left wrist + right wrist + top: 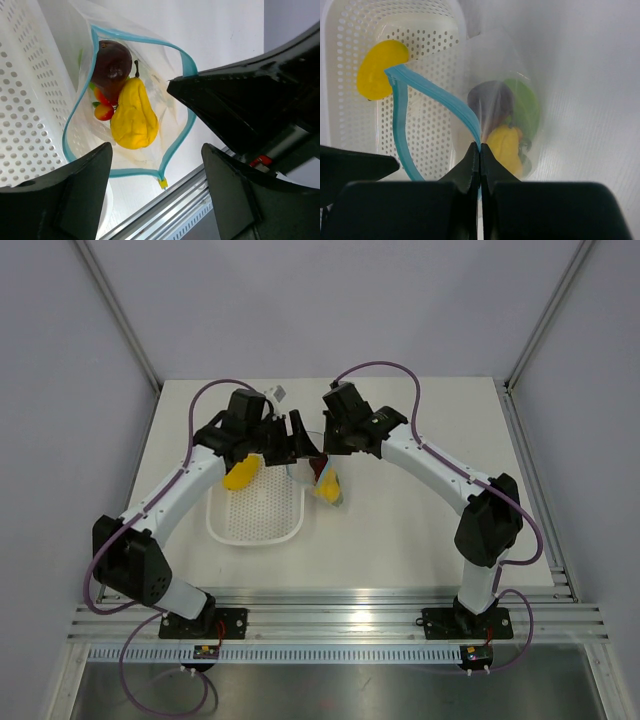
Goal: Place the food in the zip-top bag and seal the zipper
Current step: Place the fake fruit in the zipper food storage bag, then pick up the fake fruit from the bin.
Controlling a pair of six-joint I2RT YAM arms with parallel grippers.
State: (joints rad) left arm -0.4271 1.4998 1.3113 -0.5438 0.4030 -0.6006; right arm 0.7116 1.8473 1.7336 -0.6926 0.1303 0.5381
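The clear zip-top bag point(328, 490) lies just right of the white basket, its mouth wide open in the left wrist view. Its light blue zipper point(140, 37) loops around the opening. Inside the bag are a yellow pear-shaped fruit point(132, 117), a dark red fruit point(112, 62), small red berries point(102, 110) and a green leaf piece point(526, 107). Another yellow fruit point(380, 75) lies in the basket. My right gripper point(480, 147) is shut on the zipper edge point(396, 120). My left gripper point(157, 147) hangs open over the bag's mouth, holding nothing.
The white perforated basket point(255, 525) sits left of the bag, under the left gripper. The right gripper's black body point(240, 100) is close on the right of the left wrist view. The table's aluminium front rail point(170, 205) runs below.
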